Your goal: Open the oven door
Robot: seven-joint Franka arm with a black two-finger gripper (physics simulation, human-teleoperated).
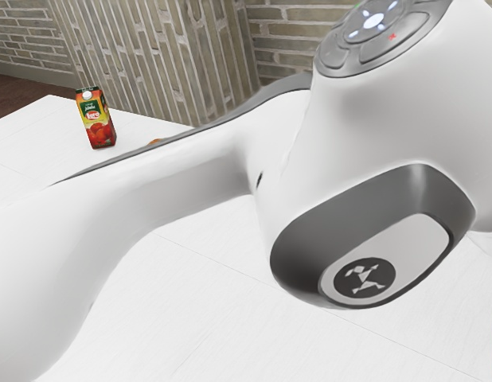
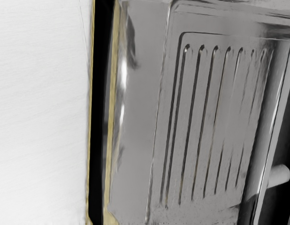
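White arm (image 1: 174, 179), carton (image 1: 97, 119) in exterior view, grooved panel (image 2: 208, 117) in wrist view

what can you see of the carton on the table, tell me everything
The carton is a tall, narrow box, likely coated card, with a dark green top, a yellowish band and a red lower part picturing what look like red fruits. A pale round spot near the top looks like a cap. The lettering is too small to read. It stands upright and looks undented on the white table, toward the exterior view's left. Only the table visibly touches it.
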